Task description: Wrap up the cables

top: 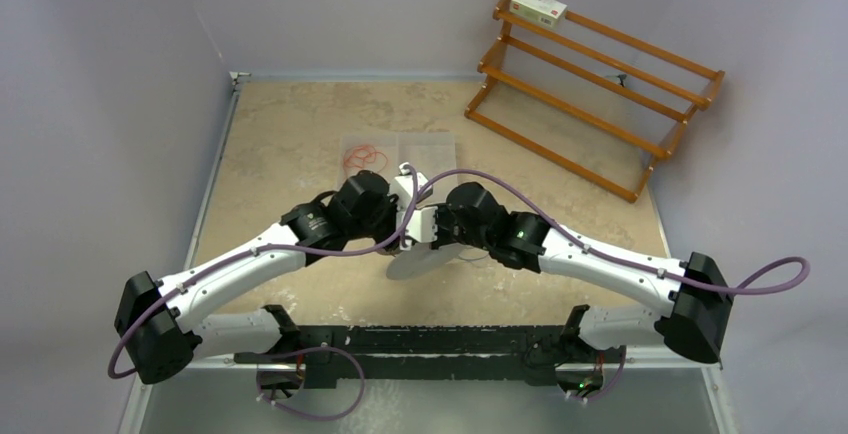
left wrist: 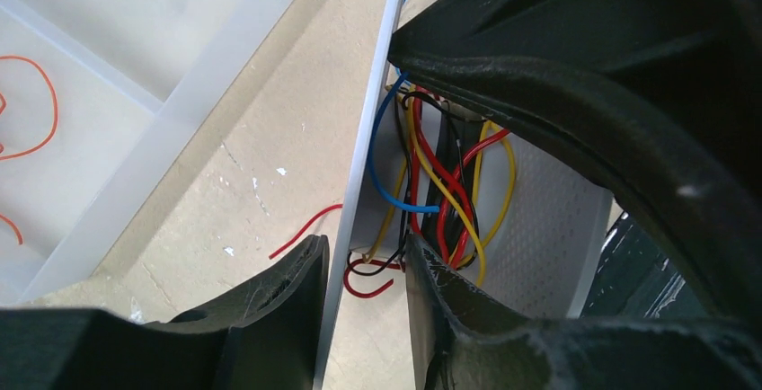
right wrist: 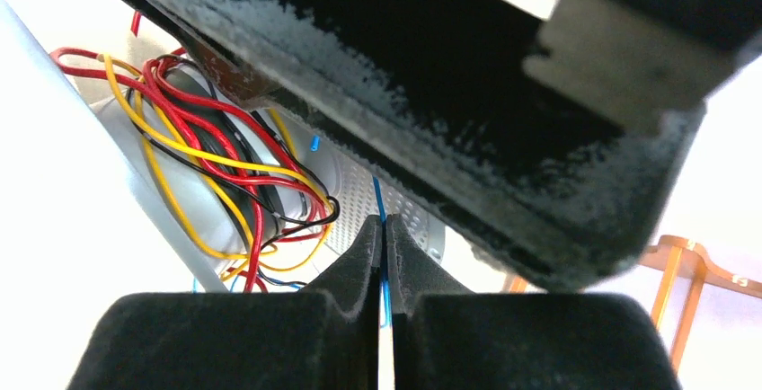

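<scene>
At the upper left of the left wrist view, thin orange cables (left wrist: 54, 102) are seen lying loose in a clear plastic tray (left wrist: 180, 129), well apart from either hand. Just right of the tray, one short red cable (left wrist: 305, 226) is left on the beige stone-patterned counter (left wrist: 261, 165), near the left hand (left wrist: 364, 244).

The left hand's fingers are held apart, and the thin white flange of a spool (left wrist: 377, 93) is straddled between them. The flange lies against the left finger, while a gap with wire loops is seen at the right finger, so it cannot be told whether the flange is actually clamped.

Right of the flange, a bundle of red, yellow, black and blue cables (left wrist: 449, 201) is wound loosely about the spool's core.

In the top view both hands are met at the centre of the frame, over the spool. In the right wrist view the right hand (right wrist: 384, 228) is clenched on a single thin blue cable (right wrist: 377, 199), pinched between the fingertips at lower centre. From the pinch the strand is carried almost straight up the frame towards the spool, and the wound bundle is found up and to the left of that hand.

The coming move is judged to turn on this: the free strand is held by the right hand, which is nearer to it, and it would have to be led leftward around the core.

At the upper right of the top view an orange wooden rack (top: 640, 46) is left untouched.
</scene>
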Controlling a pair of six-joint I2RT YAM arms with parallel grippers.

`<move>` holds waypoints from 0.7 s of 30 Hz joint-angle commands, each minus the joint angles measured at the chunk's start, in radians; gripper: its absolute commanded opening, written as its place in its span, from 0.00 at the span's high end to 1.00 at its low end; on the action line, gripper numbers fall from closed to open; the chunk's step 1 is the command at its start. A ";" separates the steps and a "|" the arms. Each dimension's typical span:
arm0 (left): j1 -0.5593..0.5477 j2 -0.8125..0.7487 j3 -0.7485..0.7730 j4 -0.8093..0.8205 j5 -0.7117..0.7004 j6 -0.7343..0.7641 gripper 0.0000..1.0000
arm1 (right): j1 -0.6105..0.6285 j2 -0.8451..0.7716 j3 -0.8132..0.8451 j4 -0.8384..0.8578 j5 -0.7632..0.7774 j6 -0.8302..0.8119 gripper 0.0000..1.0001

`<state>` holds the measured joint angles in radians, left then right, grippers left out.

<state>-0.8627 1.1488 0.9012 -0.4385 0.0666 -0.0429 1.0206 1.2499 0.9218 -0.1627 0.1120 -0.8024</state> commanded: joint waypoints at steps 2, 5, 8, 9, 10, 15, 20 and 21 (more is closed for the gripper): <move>-0.006 -0.015 -0.002 0.096 0.111 -0.030 0.63 | 0.003 0.029 0.035 0.081 -0.030 0.021 1.00; -0.001 -0.002 0.003 0.096 0.111 -0.034 0.62 | 0.003 0.030 0.038 0.082 -0.043 0.013 1.00; 0.007 0.002 0.004 0.108 0.130 -0.041 0.60 | 0.003 0.035 0.037 0.079 -0.053 0.013 1.00; 0.009 0.003 0.004 0.113 0.136 -0.043 0.60 | 0.003 0.038 0.038 0.077 -0.056 0.013 1.00; 0.012 0.003 0.004 0.116 0.142 -0.045 0.59 | 0.004 0.040 0.037 0.077 -0.060 0.014 1.00; 0.023 0.000 0.000 0.129 0.152 -0.053 0.58 | 0.005 0.039 0.038 0.080 -0.085 0.013 1.00; 0.038 0.009 0.001 0.143 0.163 -0.062 0.57 | 0.009 0.035 0.038 0.083 -0.115 0.009 1.00; 0.041 0.010 0.001 0.146 0.167 -0.067 0.57 | 0.011 0.035 0.037 0.083 -0.118 0.008 1.00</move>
<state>-0.8200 1.1549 0.8948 -0.4229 0.1467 -0.0906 1.0142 1.2602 0.9218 -0.1207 0.0597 -0.8001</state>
